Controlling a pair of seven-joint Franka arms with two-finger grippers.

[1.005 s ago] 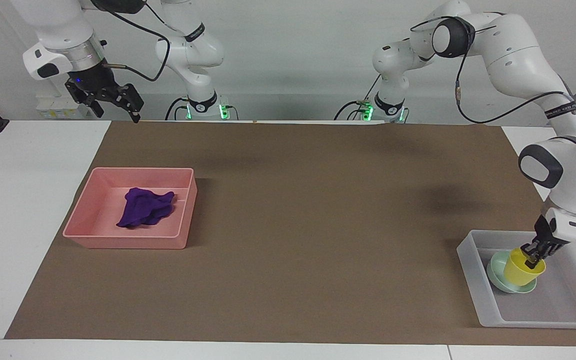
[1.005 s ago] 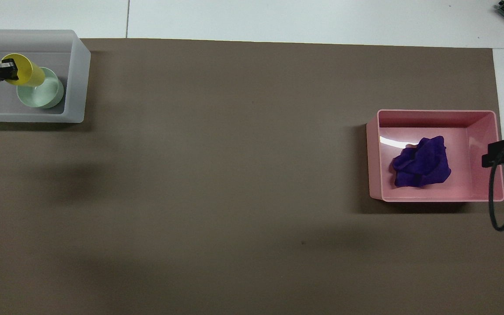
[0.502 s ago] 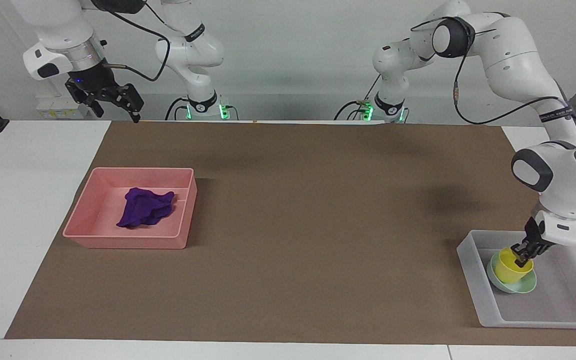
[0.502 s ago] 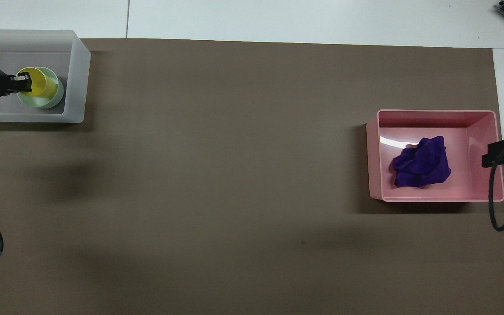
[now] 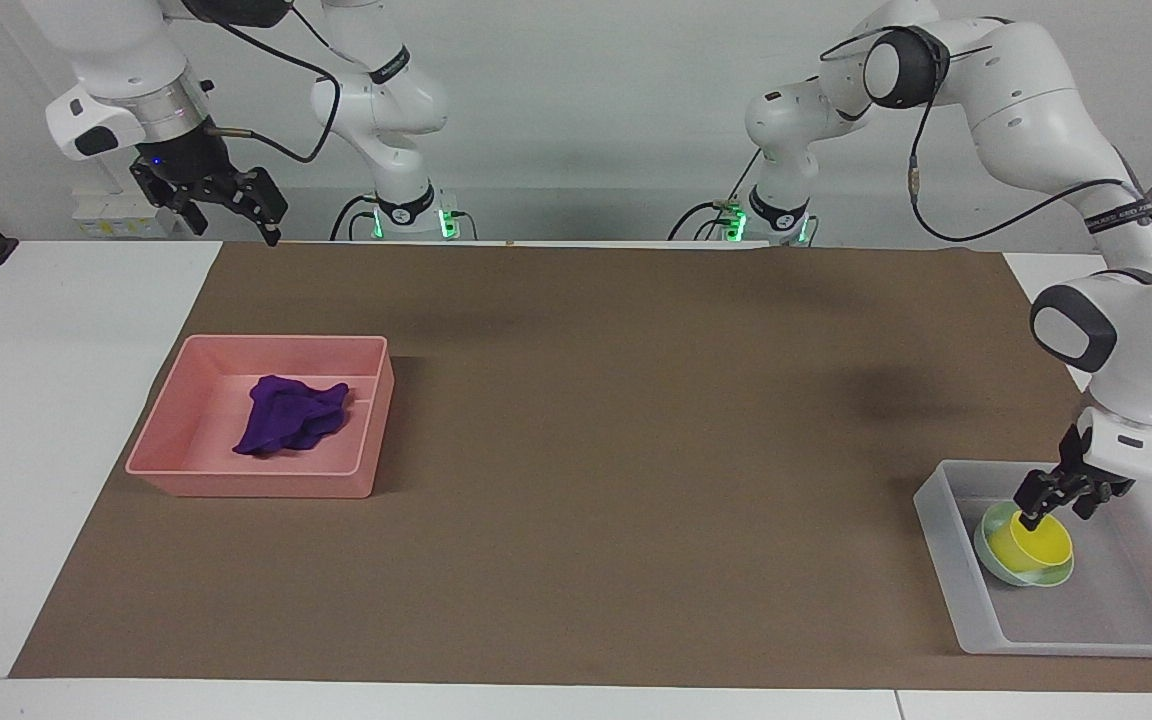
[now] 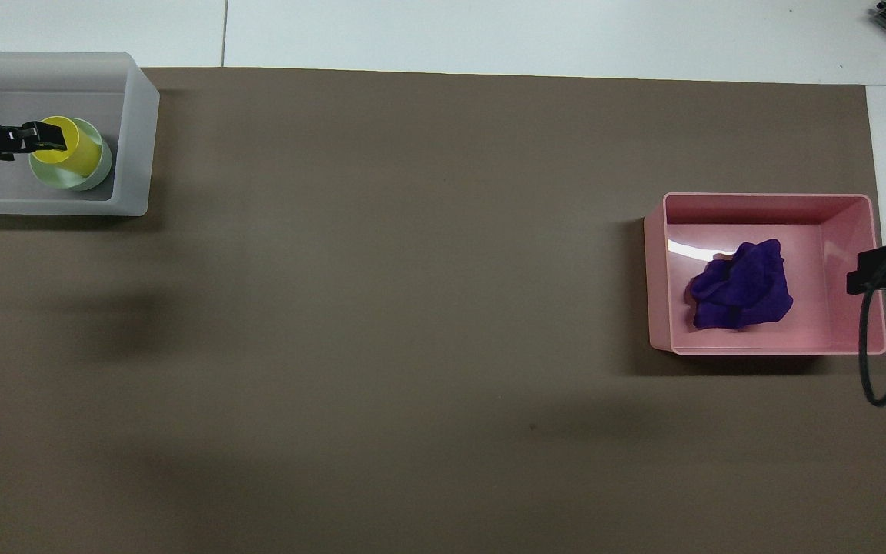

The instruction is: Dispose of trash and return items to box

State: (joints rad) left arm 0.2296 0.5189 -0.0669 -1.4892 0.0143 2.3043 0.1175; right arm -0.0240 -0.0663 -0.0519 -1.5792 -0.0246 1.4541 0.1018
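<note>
Looking at the left gripper [image 5: 1060, 503] first, you see its fingers [image 5: 1030, 497] spread apart just above the rim of the yellow cup [image 5: 1032, 543], no longer pinching it. The cup stands upright inside the mint-green bowl [image 5: 1018, 574], and the bowl rests in the translucent box [image 5: 946, 560] at the left arm's end of the surface. In the overhead view, the left gripper [image 6: 37, 136] sits at the cup's [image 6: 78, 151] 9 o'clock edge, with the bowl [image 6: 81, 180] showing mostly around the cup's 6 o'clock side, and the box [image 6: 131, 131] walls enclose both.

Moving outward, you find the brown mat [image 5: 636, 450] covering most of the surface between the two arms. Toward the right arm's end, the pink bin [image 5: 236, 478] sits on the mat with the purple rag [image 5: 291, 415] lying crumpled inside it. From overhead, the rag [image 6: 743, 286] lies near the middle of the bin [image 6: 657, 269].

The right gripper [image 5: 231, 212] waits raised above the right arm's end of the surface, at roughly 11 o'clock from the bin in the facing view, its fingers [image 5: 271, 222] spread open and holding nothing.
</note>
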